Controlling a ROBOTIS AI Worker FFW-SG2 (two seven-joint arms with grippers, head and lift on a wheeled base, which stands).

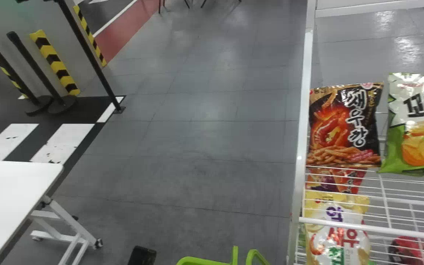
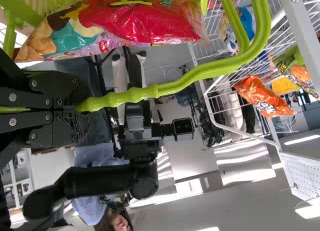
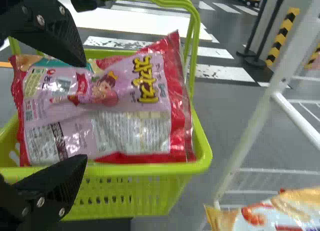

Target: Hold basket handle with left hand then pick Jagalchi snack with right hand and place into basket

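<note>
Two fingers of the right gripper (image 3: 82,111) are spread apart; the Jagalchi snack (image 3: 135,93) is seated in the basket (image 3: 125,191), just beyond their tips. Basket handle (image 2: 175,84) is clamped by the left gripper (image 2: 80,107). Placing judged essentially done. Right fingers should next be backed out, bag unsnagged, handle held steady.

The left hand (image 2: 83,107) was clamped shut, its black jaws drawn together. The right hand (image 3: 84,112) was spread open, its two black fingers well apart; the right arm (image 2: 97,183) bent at a rounded joint (image 2: 144,185).
</note>
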